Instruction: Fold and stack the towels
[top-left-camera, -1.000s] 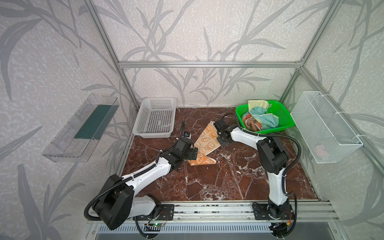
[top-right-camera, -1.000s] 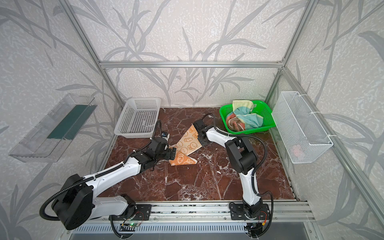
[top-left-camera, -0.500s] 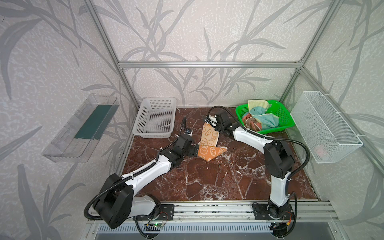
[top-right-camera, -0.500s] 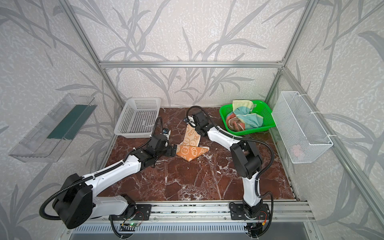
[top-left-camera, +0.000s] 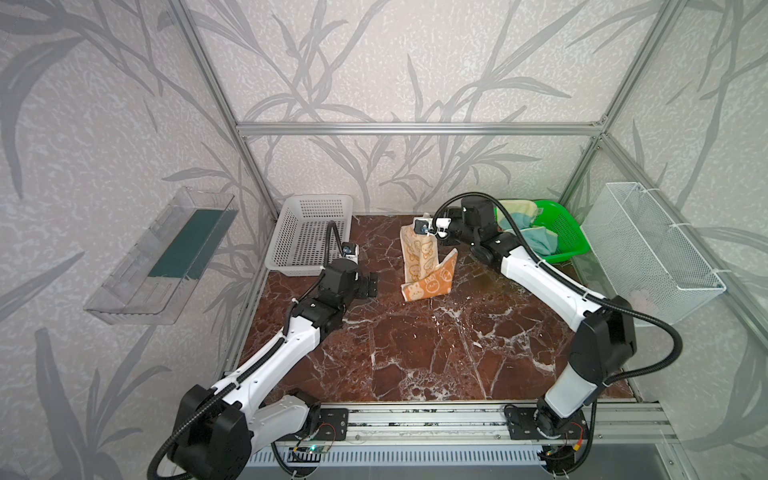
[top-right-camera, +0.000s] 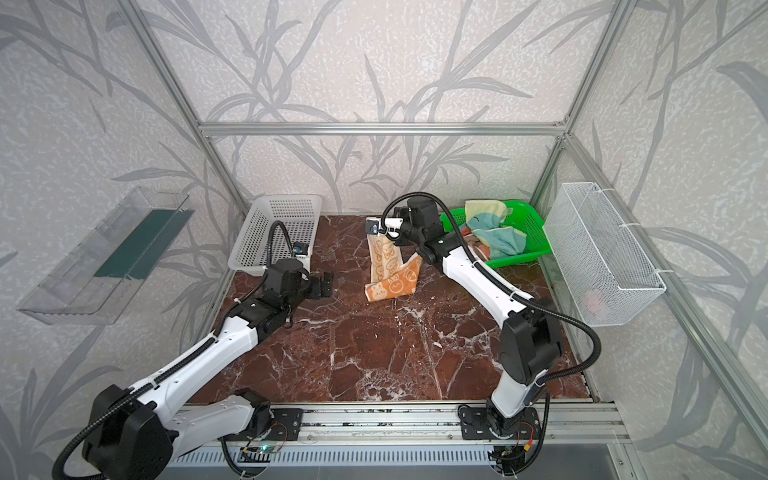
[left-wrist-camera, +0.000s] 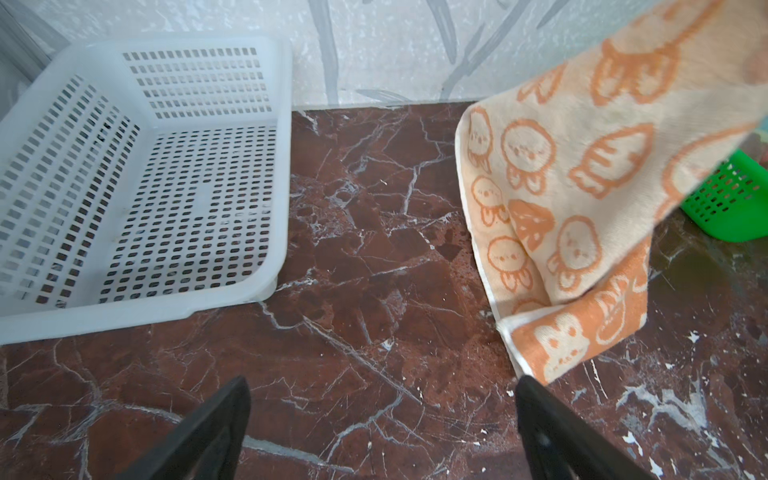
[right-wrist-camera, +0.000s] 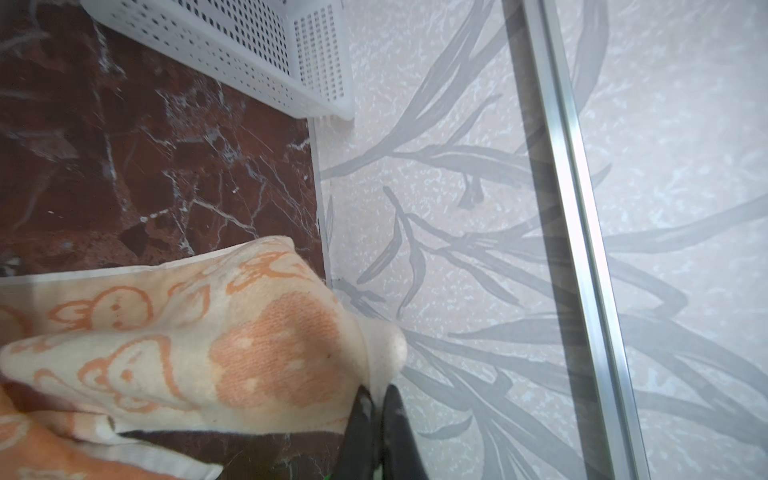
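An orange towel (top-left-camera: 422, 266) with white bunnies hangs upright from my right gripper (top-left-camera: 420, 219), which is shut on its top corner; the lower end lies folded on the marble floor. The right wrist view shows that gripper (right-wrist-camera: 378, 395) pinching the towel's pale corner (right-wrist-camera: 384, 353). My left gripper (top-left-camera: 374, 286) is open and empty, well above the floor, just left of the towel's bottom edge (left-wrist-camera: 540, 353). A pale yellow and teal towel (top-left-camera: 525, 235) and a salmon-pink one (top-right-camera: 478, 249) lie bunched in the green basket (top-left-camera: 571, 232).
A white perforated basket (top-left-camera: 309, 237) stands at the back left, close behind the left arm. A wire basket (top-left-camera: 648, 249) hangs on the right wall and a clear shelf (top-left-camera: 166, 253) on the left wall. The back wall is close behind the raised towel.
My right gripper has lifted the orange towel's corner up and back, so the towel went from lying flat to hanging upright. The left gripper stays open and now stands clear of the cloth.
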